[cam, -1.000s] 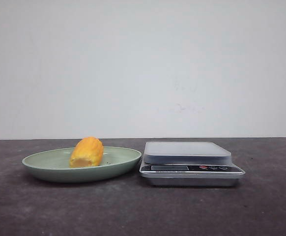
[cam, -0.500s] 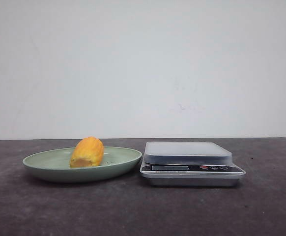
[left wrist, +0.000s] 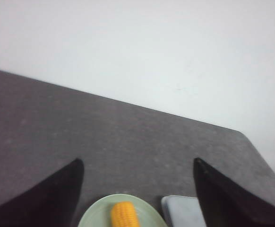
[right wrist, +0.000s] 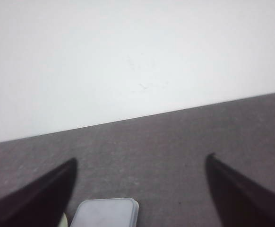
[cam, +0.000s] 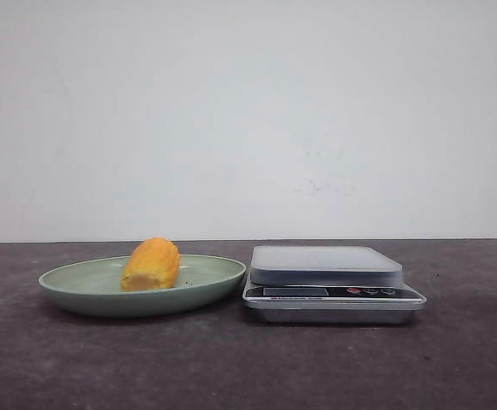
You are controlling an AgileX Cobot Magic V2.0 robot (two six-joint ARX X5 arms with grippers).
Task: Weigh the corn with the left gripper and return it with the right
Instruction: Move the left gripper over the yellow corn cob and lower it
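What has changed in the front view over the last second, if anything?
Nothing visibly changed. The corn lies on the green plate as before, the scale sits beside the plate with its platform bare, and neither arm has entered the front view. In the wrist views, the left gripper and right gripper are open above the table, holding nothing.

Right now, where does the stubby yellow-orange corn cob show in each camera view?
Front view: corn cob lying on the pale green plate, left of the silver kitchen scale.
Left wrist view: at the bottom edge, on the plate.
Right wrist view: not in it.
Shared landmark: the scale.
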